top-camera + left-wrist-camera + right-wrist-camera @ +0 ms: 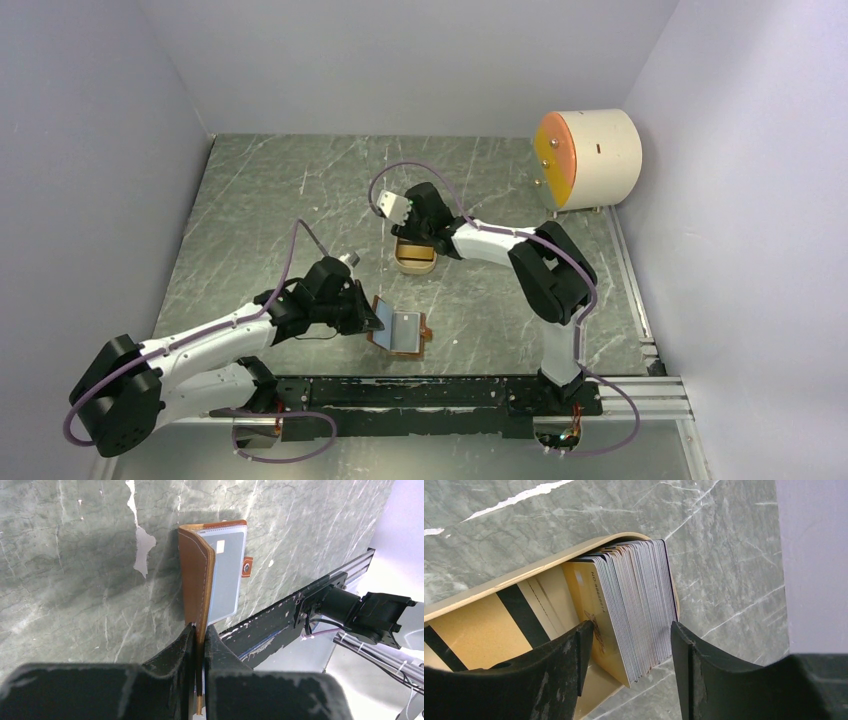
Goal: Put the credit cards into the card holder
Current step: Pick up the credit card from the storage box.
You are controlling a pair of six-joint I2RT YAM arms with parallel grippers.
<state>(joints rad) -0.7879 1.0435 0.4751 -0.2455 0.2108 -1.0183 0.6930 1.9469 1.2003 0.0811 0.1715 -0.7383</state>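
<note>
My left arm stretches low across the bench [250, 190], its jaws pinched tight on one leather flap of the card holder [196, 575], propping that flap upright (the other half lies flat). My right arm bends at the elbow, jaws spread wide astride the credit cards [634, 610], which stand on edge in a tan tray [524, 572].

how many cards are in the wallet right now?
1: a whitish flat card inside the open reddish-brown leather card holder; more may be hidden behind it.
</note>
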